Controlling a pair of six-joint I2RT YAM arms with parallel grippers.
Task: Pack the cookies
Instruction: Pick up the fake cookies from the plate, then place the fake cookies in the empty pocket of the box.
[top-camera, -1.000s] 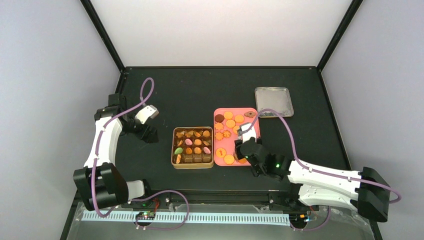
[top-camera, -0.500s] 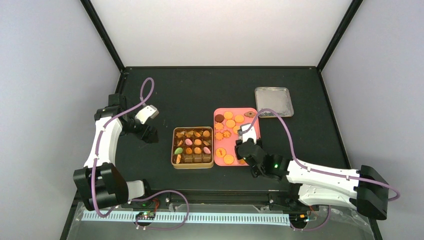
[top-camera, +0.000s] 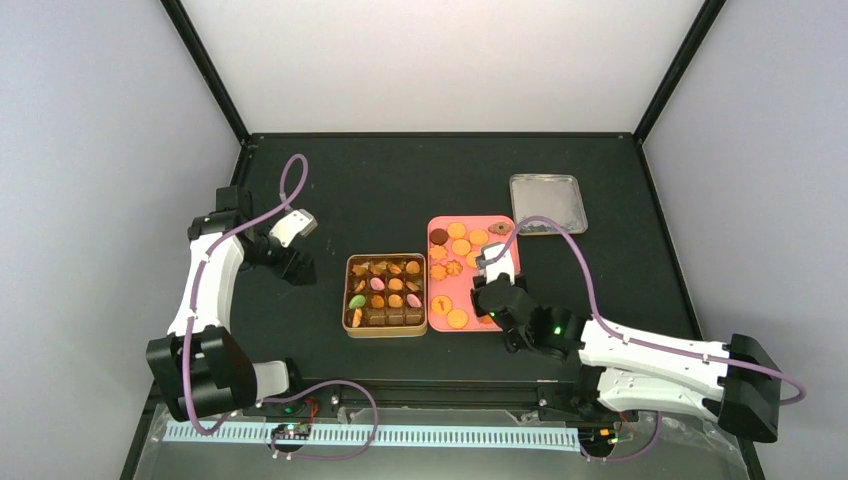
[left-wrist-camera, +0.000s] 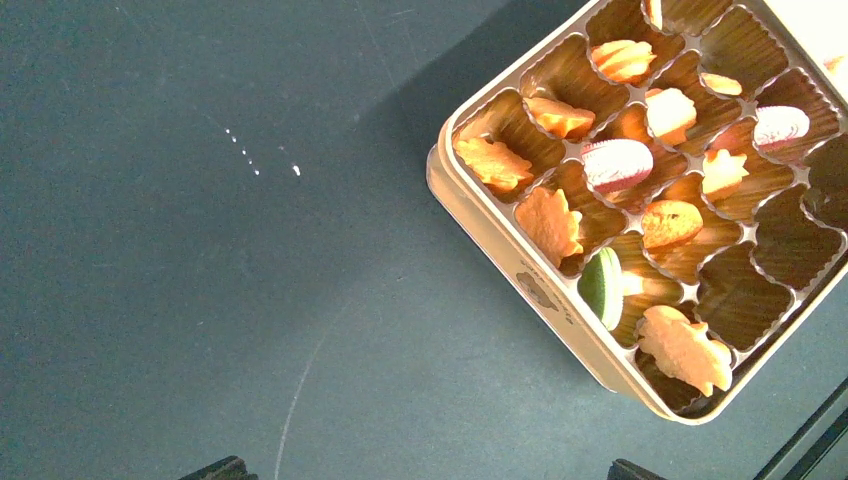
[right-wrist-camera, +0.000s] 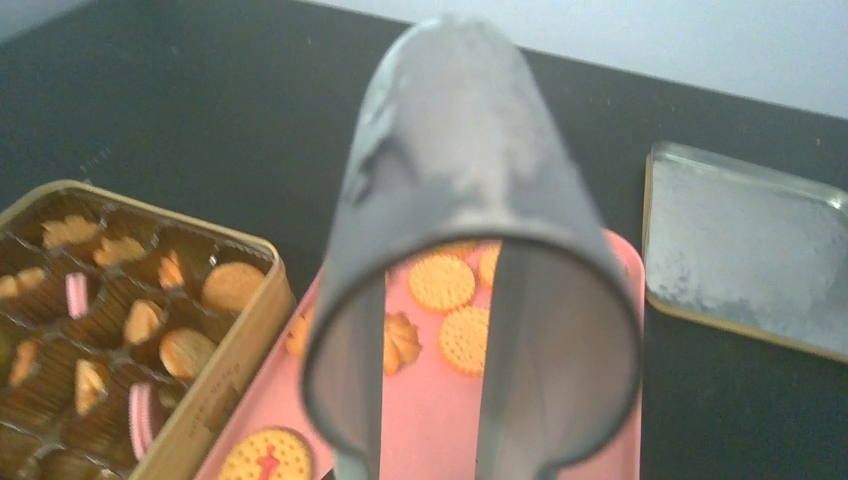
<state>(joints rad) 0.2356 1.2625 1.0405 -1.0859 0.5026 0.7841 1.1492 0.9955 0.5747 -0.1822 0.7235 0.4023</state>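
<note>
Several round and flower-shaped orange cookies (top-camera: 458, 245) lie on a pink tray (top-camera: 465, 290). More cookies sit in the brown compartments of a gold tin (top-camera: 346, 295) to its left. My right gripper (top-camera: 492, 300) is over the tray's near right part, shut on grey metal tongs (right-wrist-camera: 470, 200). The tongs' looped end fills the right wrist view, with cookies (right-wrist-camera: 441, 282) and pink tray (right-wrist-camera: 440, 420) seen between the arms. My left gripper (top-camera: 297, 268) is open and empty over bare table left of the tin; only its tips (left-wrist-camera: 425, 470) show. The tin's corner (left-wrist-camera: 520, 270) is at the upper right there.
A silver tin lid (top-camera: 546, 204) lies face up on the black table behind and right of the tray; it also shows in the right wrist view (right-wrist-camera: 745, 260). Black frame posts and pale walls bound the table.
The right arm's forearm has shifted very slightly; its gripper stays over the tray's near right part. The left arm has not moved.
</note>
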